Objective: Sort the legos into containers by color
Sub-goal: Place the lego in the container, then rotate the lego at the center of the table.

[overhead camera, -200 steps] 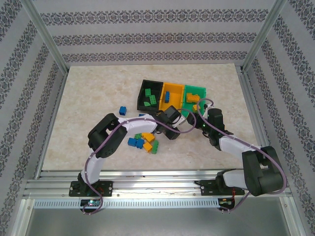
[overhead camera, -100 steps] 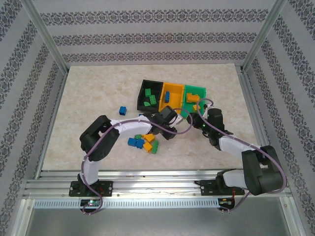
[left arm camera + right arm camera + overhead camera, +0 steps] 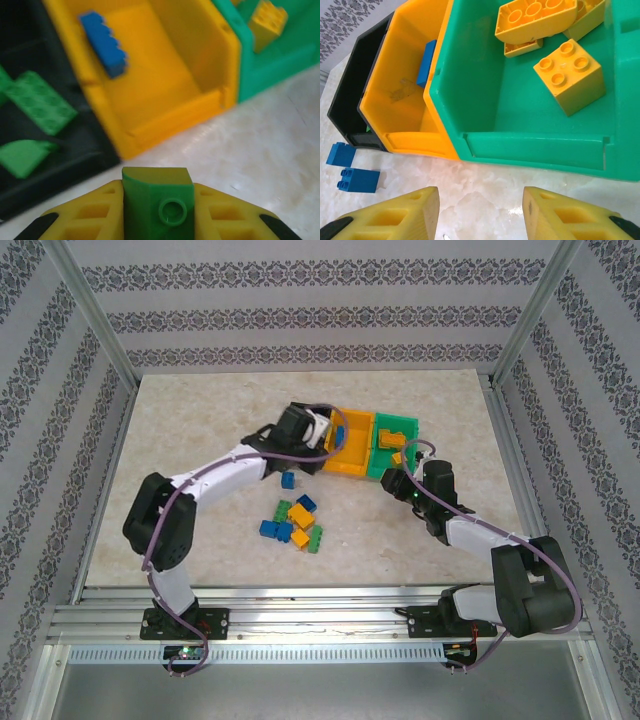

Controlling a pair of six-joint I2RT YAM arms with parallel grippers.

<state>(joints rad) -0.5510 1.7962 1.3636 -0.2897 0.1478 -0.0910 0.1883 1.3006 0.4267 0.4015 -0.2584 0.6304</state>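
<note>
Enclosure: walls (image 3: 320, 310) papered in grey patterned bands, with aluminium posts (image 3: 95, 325) at the corners. The table top (image 3: 200, 420) is pale beige with a marble pattern, and we see a gloss on it in the wrist views.

The containers sit joined in a row toward the far centre: black bin (image 3: 345, 105), orange bin (image 3: 352, 445), green bin (image 3: 470, 90).

The left gripper (image 3: 316, 430) hangs at the near edge of the black and orange bins, jaws clamped on a green brick (image 3: 156, 200).

The right gripper (image 3: 481, 215) sits just in front of the green bin, fingers parted, with nothing between them.

Loose legos:
- a mixed cluster (image 3: 297, 525) lies nearer the arms
- a single blue brick (image 3: 288, 481) lies between the cluster and the bins

In the bins:
- green pieces (image 3: 37, 100) in the black one
- a blue piece (image 3: 105, 45) in the orange one
- yellow bricks (image 3: 570, 75) in the green one
</note>
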